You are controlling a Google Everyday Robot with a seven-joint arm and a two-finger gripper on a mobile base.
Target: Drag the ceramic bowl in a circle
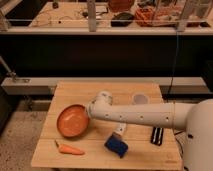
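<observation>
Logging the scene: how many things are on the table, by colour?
Orange: 2 (bowl, carrot)
White: 1 (cup)
Blue: 1 (block)
Black: 1 (bar)
Total: 5
The gripper is at the bowl's right rim.
</observation>
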